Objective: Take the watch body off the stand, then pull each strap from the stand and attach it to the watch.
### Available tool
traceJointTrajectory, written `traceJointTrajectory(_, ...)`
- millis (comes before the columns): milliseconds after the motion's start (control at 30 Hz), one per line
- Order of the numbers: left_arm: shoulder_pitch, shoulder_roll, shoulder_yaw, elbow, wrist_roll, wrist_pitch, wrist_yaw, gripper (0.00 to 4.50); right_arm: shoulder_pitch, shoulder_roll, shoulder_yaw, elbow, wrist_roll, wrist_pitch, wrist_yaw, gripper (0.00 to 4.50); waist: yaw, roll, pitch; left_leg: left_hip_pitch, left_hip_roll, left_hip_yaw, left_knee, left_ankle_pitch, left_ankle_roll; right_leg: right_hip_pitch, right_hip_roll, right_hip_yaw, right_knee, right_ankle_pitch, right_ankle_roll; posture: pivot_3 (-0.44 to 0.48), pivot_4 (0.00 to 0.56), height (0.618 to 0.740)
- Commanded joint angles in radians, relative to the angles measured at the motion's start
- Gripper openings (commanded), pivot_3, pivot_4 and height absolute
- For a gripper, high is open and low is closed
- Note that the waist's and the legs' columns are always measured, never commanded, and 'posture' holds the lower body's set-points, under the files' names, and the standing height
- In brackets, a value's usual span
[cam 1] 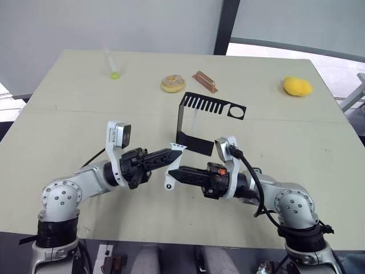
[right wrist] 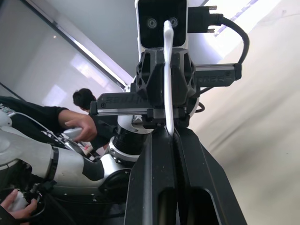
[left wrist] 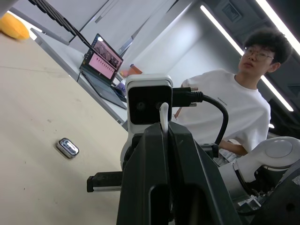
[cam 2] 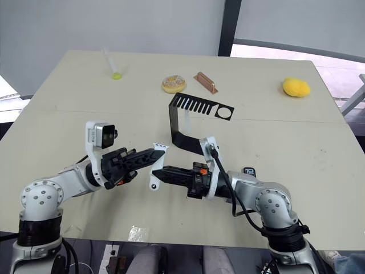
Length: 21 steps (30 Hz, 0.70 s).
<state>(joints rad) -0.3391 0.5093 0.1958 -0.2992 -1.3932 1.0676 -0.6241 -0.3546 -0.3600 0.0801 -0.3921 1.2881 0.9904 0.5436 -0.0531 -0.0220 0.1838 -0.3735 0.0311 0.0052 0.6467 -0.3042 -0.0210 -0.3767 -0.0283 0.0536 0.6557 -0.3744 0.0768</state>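
Strap [cam 1: 172,166] pinched between both hands above the worktop [cam 1: 68,120], in front of the stand [cam 1: 197,123].

Left hand [cam 1: 171,155] and right hand [cam 1: 173,175] meet tip to tip, each closed tight on the white strap. In the right wrist view the strap runs thin between the shut fingers [right wrist: 154,154]. Left wrist view adds the watch body [left wrist: 68,147] lying flat on the worktop, and a seated person [left wrist: 236,112] behind. Farther back sit a doughnut [cam 1: 173,84] and a yellow lump [cam 1: 297,86].
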Motion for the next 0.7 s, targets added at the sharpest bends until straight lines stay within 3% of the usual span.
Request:
traceJointTrajectory(33, 0.003, 0.0, 0.021, -0.036, -0.029, -0.027, 0.003, 0.01, -0.007, -0.034, -0.038, -0.038, 0.067, 0.034, -0.017, 0.29, 0.0, 0.0, 0.0, 0.0, 0.0, 0.0, 0.0, 0.0, 0.0, 0.0, 0.0, 0.0, 0.0, 0.0, 0.0, 0.0, 0.15, 0.74)
traceJointTrajectory(133, 0.006, -0.001, 0.022, -0.063, 0.009, -0.062, -0.011, 0.0, 0.015, -0.073, -0.069, -0.082, 0.042, 0.007, -0.011, 1.2, 0.0, 0.0, 0.0, 0.0, 0.0, 0.0, 0.0, 0.0, 0.0, 0.0, 0.0, 0.0, -0.001, 0.0, 0.0, 0.0, 0.15, 0.74)
traceJointTrajectory(233, 0.03, 0.023, 0.019, -0.108, 0.121, -0.145, -0.047, 0.0, 0.08, -0.173, -0.131, -0.147, -0.005, -0.01, 0.009, 2.77, 0.002, 0.0, 0.0, -0.001, 0.0, 0.0, -0.001, 0.0, 0.0, 0.0, 0.0, 0.0, -0.002, 0.0, 0.0, 0.0, 0.15, 0.74)
traceJointTrajectory(333, 0.097, 0.102, 0.022, -0.147, 0.295, -0.262, -0.126, 0.0, 0.226, -0.291, -0.224, -0.226, -0.207, -0.146, 0.054, 4.19, 0.008, 0.0, 0.0, -0.002, 0.0, 0.0, -0.002, 0.0, 0.0, 0.0, 0.0, 0.0, -0.005, 0.0, 0.0, 0.0, 0.15, 0.74)
traceJointTrajectory(367, 0.119, 0.121, 0.021, -0.155, 0.331, -0.292, -0.151, 0.0, 0.262, -0.299, -0.241, -0.237, -0.263, -0.198, 0.055, 4.48, 0.009, 0.0, 0.0, -0.002, 0.0, 0.0, -0.003, 0.0, 0.0, 0.0, 0.001, 0.0, -0.008, 0.0, 0.0, 0.0, 0.15, 0.74)
traceJointTrajectory(500, 0.236, 0.114, 0.091, -0.138, 0.493, -0.486, -0.159, 0.0, 0.496, -0.279, -0.358, -0.245, -0.556, -0.558, 0.157, 4.48, 0.016, 0.0, 0.0, 0.0, 0.0, 0.003, -0.01, 0.001, -0.001, 0.001, 0.001, 0.002, -0.011, 0.0, 0.0, 0.0, 0.15, 0.74)
traceJointTrajectory(700, 0.403, 0.113, 0.23, -0.013, 0.714, -0.75, -0.17, 0.0, 0.851, -0.183, -0.602, -0.116, -0.812, -0.936, 0.201, 4.48, 0.028, 0.0, 0.0, 0.002, 0.0, 0.004, -0.016, 0.001, -0.002, 0.001, 0.001, 0.003, -0.015, 0.0, 0.0, 0.0, 0.15, 0.74)
